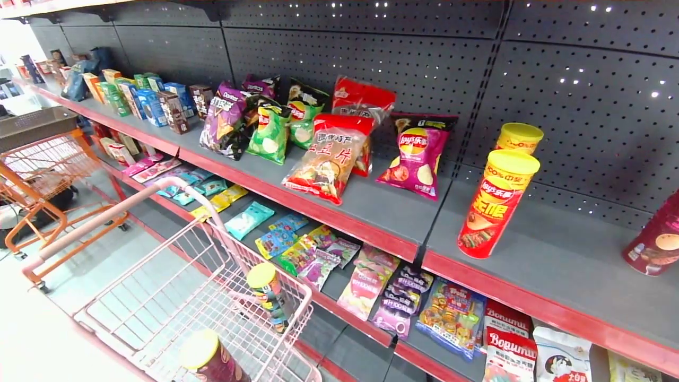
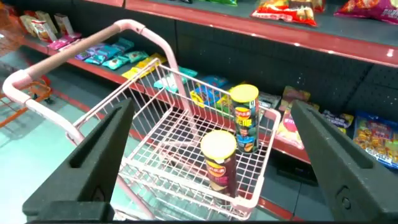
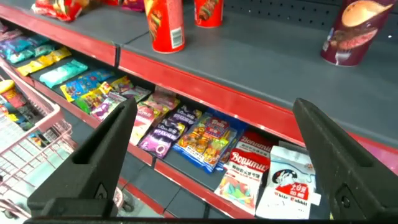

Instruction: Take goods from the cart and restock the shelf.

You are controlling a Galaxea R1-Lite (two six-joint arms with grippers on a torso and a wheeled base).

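In the pink cart (image 2: 155,149), a green can (image 2: 244,118) and a maroon can (image 2: 219,162) await you. The shelf (image 1: 557,254) already carries red cans (image 1: 496,204), so restocking looks partly done. Your left claw (image 2: 211,106) hangs spread wide above the cart, and your right claw (image 3: 214,106) is spread wide before the shelf's red lip (image 3: 205,78). Bare shelf lies just beyond the red cans.

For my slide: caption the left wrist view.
Open left claw hovers above pink cart holding two chip cans, shelves beyond.

Pink wire cart (image 1: 106,218); red, yellow-lidded can (image 1: 496,204); grey, red-edged shelf (image 1: 557,260).
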